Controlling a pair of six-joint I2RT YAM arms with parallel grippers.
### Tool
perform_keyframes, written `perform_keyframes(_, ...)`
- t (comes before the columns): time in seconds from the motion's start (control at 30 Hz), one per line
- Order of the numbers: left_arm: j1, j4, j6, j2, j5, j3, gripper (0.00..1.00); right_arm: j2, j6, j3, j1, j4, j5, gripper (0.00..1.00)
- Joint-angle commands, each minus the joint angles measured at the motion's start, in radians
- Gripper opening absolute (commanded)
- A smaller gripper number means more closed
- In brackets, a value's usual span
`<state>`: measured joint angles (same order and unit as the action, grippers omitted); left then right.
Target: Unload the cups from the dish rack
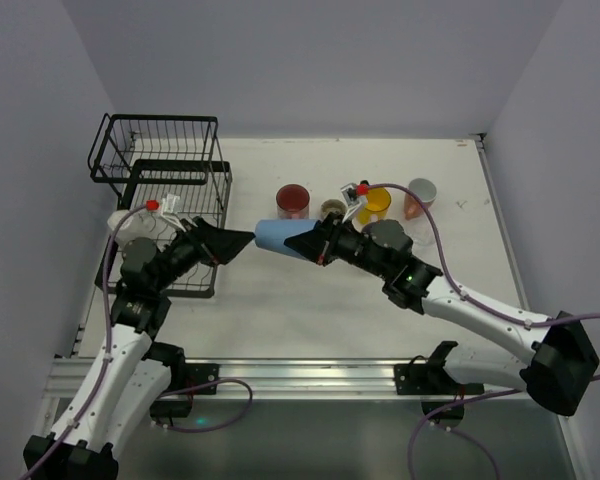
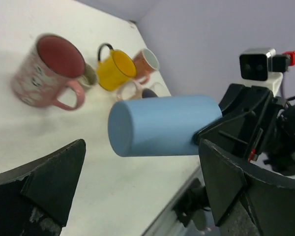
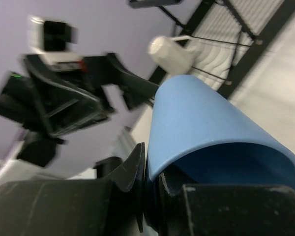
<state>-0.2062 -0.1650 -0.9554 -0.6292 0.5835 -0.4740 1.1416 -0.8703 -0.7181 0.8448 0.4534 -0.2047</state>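
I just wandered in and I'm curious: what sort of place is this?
Probably a robot test lab, not a kitchen: two arms are bolted to a metal rail at a white table boxed in by plain walls, with a dish rack and a few cups.

White mug [image 1: 128, 228] in dish rack [image 1: 158, 150] half hidden behind L arm [image 1: 150, 268]; pink mug [image 2: 46, 73] blurred, pattern unreadable

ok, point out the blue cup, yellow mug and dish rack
blue cup [image 1: 280, 238], top view, its side wall
yellow mug [image 2: 110, 78], left wrist view, its outer side
dish rack [image 1: 165, 133], top view, upper basket's back wall
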Motion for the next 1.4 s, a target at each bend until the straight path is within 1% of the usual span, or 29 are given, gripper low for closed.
perform_keyframes(0.0,-0.002,0.365,0.367,0.04,-0.196,-0.199,1.0,-0.037,0.213,-0.177,-0.003,-0.443,0.118,0.0)
perform_keyframes(0.03,-0.004,0.469,0.415,0.057,-0.317,-0.216,1.0,-0.03,0.291,-0.208,-0.003,-0.626,0.132,0.0)
perform_keyframes(0.07,-0.002,0.505,0.493,0.068,-0.376,-0.23,1.0,-0.002,0.328,-0.24,-0.003,-0.71,0.157,0.0)
perform_keyframes(0.1,-0.002,0.556,0.526,0.089,-0.477,-0.241,1.0,0.021,0.361,-0.294,-0.003,-0.837,0.201,0.0)
perform_keyframes(0.13,-0.002,0.571,0.571,0.101,-0.525,-0.242,1.0,0.049,0.419,-0.32,-0.003,-0.892,0.212,0.0)
perform_keyframes(0.17,-0.002,0.584,0.587,0.111,-0.562,-0.235,1.0,0.119,0.444,-0.38,-0.004,-0.948,0.238,0.0)
perform_keyframes(0.2,-0.002,0.591,0.601,0.12,-0.633,-0.226,1.0,0.159,0.465,-0.412,-0.004,-0.996,0.26,0.0)
perform_keyframes(0.23,-0.004,0.599,0.613,0.146,-0.658,-0.213,1.0,0.2,0.499,-0.443,-0.004,-1.095,0.307,0.0)
perform_keyframes(0.27,-0.005,0.598,0.612,0.158,-0.677,-0.184,1.0,0.24,0.508,-0.501,-0.003,-1.134,0.339,0.0)
perform_keyframes(0.3,-0.004,0.59,0.612,0.175,-0.689,-0.164,1.0,0.306,0.522,-0.524,-0.003,-1.159,0.362,0.0)
perform_keyframes(0.33,-0.004,0.564,0.612,0.206,-0.683,-0.147,1.0,0.335,0.551,-0.547,-0.003,-1.205,0.385,0.0)
perform_keyframes(0.4,-0.004,0.565,0.612,0.23,-0.676,-0.146,1.0,0.401,0.568,-0.602,-0.004,-1.239,0.413,0.0)
perform_keyframes(0.5,-0.004,0.556,0.616,0.235,-0.662,-0.138,1.0,0.464,0.605,-0.662,-0.004,-1.256,0.435,0.0)
perform_keyframes(0.53,-0.004,0.556,0.618,0.23,-0.656,-0.137,1.0,0.515,0.616,-0.679,-0.004,-1.266,0.438,0.0)
perform_keyframes(0.57,-0.005,0.558,0.618,0.23,-0.653,-0.137,1.0,0.541,0.619,-0.714,-0.004,-1.282,0.442,0.0)
perform_keyframes(0.67,-0.013,0.558,0.616,0.237,-0.652,-0.135,1.0,0.624,0.631,-0.748,-0.006,-1.294,0.449,0.0)
perform_keyframes(0.77,-0.019,0.562,0.613,0.244,-0.668,-0.135,1.0,0.667,0.639,-0.761,-0.004,-1.294,0.445,0.04)
perform_keyframes(0.83,-0.019,0.565,0.612,0.241,-0.679,-0.135,1.0,0.675,0.642,-0.761,-0.004,-1.286,0.445,0.11)
perform_keyframes(0.9,-0.019,0.567,0.612,0.23,-0.688,-0.137,1.0,0.676,0.645,-0.761,-0.004,-1.279,0.442,0.22)
perform_keyframes(0.93,-0.019,0.568,0.609,0.226,-0.691,-0.137,1.0,0.676,0.651,-0.761,-0.004,-1.279,0.444,0.33)
perform_keyframes(1.0,-0.019,0.575,0.607,0.211,-0.712,-0.141,1.0,0.658,0.648,-0.762,-0.004,-1.274,0.456,0.41)
perform_keyframes(1.07,-0.019,0.585,0.603,0.201,-0.741,-0.149,1.0,0.63,0.646,-0.755,-0.004,-1.263,0.459,0.53)
perform_keyframes(1.1,-0.018,0.59,0.598,0.192,-0.776,-0.152,1.0,0.591,0.642,-0.751,-0.003,-1.254,0.461,0.6)
perform_keyframes(1.13,-0.018,0.59,0.595,0.189,-0.793,-0.153,1.0,0.566,0.64,-0.748,-0.001,-1.248,0.464,0.73)
perform_keyframes(1.17,-0.018,0.59,0.593,0.183,-0.807,-0.155,1.0,0.538,0.64,-0.738,-0.001,-1.24,0.464,0.79)
perform_keyframes(1.2,-0.018,0.597,0.587,0.163,-0.841,-0.161,1.0,0.474,0.639,-0.73,0.0,-1.214,0.462,0.83)
perform_keyframes(1.27,-0.018,0.608,0.57,0.137,-0.872,-0.173,1.0,0.402,0.634,-0.693,0.003,-1.187,0.446,0.92)
perform_keyframes(1.37,-0.018,0.636,0.521,0.074,-0.927,-0.202,1.0,0.253,0.626,-0.618,0.008,-1.113,0.407,0.99)
